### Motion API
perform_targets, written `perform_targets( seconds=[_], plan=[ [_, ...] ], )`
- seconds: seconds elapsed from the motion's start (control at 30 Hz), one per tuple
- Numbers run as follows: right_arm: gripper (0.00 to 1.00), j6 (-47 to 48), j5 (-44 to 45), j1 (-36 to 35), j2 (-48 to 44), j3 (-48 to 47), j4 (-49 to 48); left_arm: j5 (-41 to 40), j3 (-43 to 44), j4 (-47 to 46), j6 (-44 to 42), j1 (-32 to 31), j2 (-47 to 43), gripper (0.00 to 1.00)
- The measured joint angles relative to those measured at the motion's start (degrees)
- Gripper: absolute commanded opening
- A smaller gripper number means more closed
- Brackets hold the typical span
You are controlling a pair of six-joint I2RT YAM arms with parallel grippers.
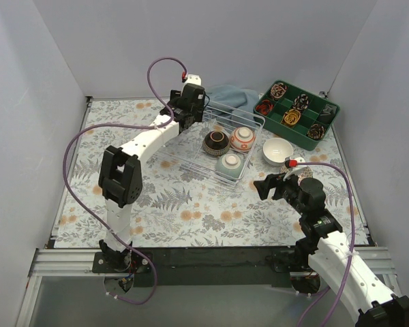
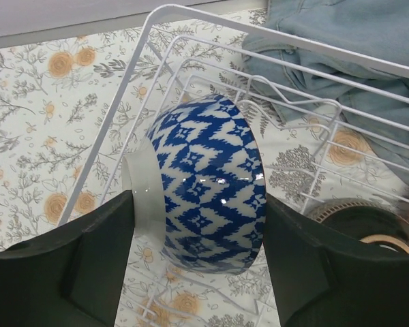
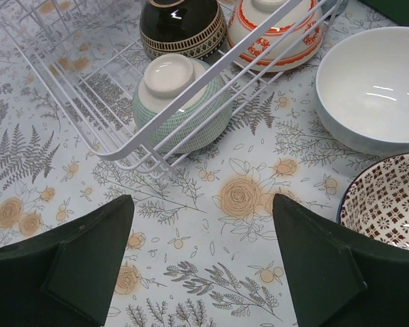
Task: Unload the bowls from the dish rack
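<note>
— While the left tool point(image 2: 199, 211) is at the far end of the dish rack point(image 1: 187, 153), does it actually have anything?

— Looks so to me. Its fingers are about two-thirds apart and pressed on either side of the blue-and-white bowl point(image 2: 211, 170). One pad is on the white foot, the other on the patterned outside. That bowl is held sideways above the wires, with the tool gripping it between foot and rim.

— So it's not out yet?

— It's up already: the bowl is lifted and the wire frame is below it. I'd guess it came straight up to clear the tines.

— And the right tool point(image 3: 203, 204)?

— Spread wide, holding nothing, hanging over the flowered surface point(image 1: 191, 211) just off the rack's near corner. The white bowl point(image 1: 278, 150) and a red-patterned bowl point(image 3: 388, 201) sit upright beside it, outside the rack. I take that patch for the unloading spot.

— What's left inside?

— Three more, all upside down as if to drain: a green bowl point(image 1: 230, 162) at the near corner, with a dark bowl point(image 1: 216, 142) and a red-and-white bowl point(image 1: 243, 138) behind it. The green one is closest to the open tool, so I'd expect that side to handle it.
</note>
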State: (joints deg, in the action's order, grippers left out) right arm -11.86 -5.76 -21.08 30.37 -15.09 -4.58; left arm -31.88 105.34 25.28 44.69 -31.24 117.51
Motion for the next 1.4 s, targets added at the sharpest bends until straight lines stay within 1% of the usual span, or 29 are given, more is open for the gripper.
perform_targets(
  seconds=[0.17,0.37,0.57,0.87,1.1,1.4],
  plan=[
    [0.90,-0.1,-2.2,0.0,1.6,0.0,-0.1,2.9,-4.7,1.0,3.2,0.0,-5.1,0.19],
    [0.90,-0.7,-5.9,0.0,5.8,-1.1,0.0,6.3,-11.5,1.0,6.7,0.1,-13.3,0.17],
    [0.89,-2.7,-10.1,0.0,9.3,-4.4,-1.4,13.3,-20.3,-2.0,12.0,1.0,-23.8,0.16],
    [0.88,-8.0,-15.8,-0.1,17.9,-10.8,-6.2,25.3,-31.8,-8.5,20.3,2.1,-35.7,0.16],
    [0.88,-13.0,-20.1,-0.1,26.0,-16.0,-11.5,34.4,-43.2,-15.3,27.9,2.1,-43.5,0.15],
    [0.87,-20.0,-26.1,-0.7,38.0,-20.5,-20.7,42.5,-54.9,-26.3,37.5,2.2,-48.5,0.12]
  ],
)
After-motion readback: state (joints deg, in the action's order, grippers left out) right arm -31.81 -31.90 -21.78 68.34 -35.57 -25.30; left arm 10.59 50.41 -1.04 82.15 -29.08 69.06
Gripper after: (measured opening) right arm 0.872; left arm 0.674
